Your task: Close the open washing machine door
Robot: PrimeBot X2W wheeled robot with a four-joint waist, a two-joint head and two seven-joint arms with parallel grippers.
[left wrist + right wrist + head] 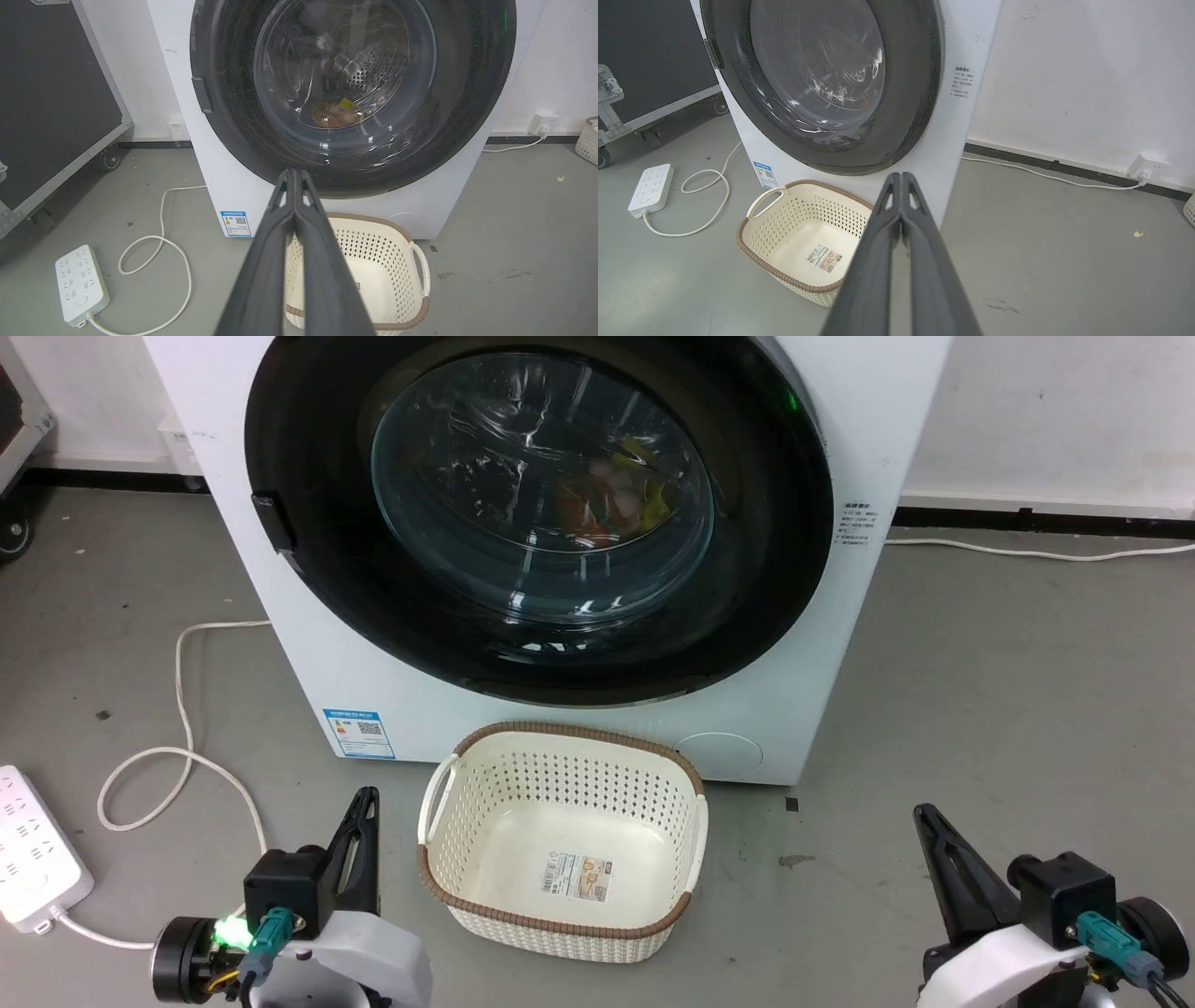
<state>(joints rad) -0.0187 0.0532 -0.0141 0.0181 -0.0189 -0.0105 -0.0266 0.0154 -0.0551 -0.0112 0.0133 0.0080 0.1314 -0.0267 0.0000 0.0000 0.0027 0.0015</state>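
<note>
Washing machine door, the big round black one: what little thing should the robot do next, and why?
Probably nothing more, just stop. The glossy black round washing machine door looks flat against the big white washing machine, no gap showing. The left gripper and right gripper sit low, jaws shut, apart from it.

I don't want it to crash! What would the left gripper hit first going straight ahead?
Probably the washing machine door, low on its black rim; the left gripper points there, though depth is unclear.
</note>
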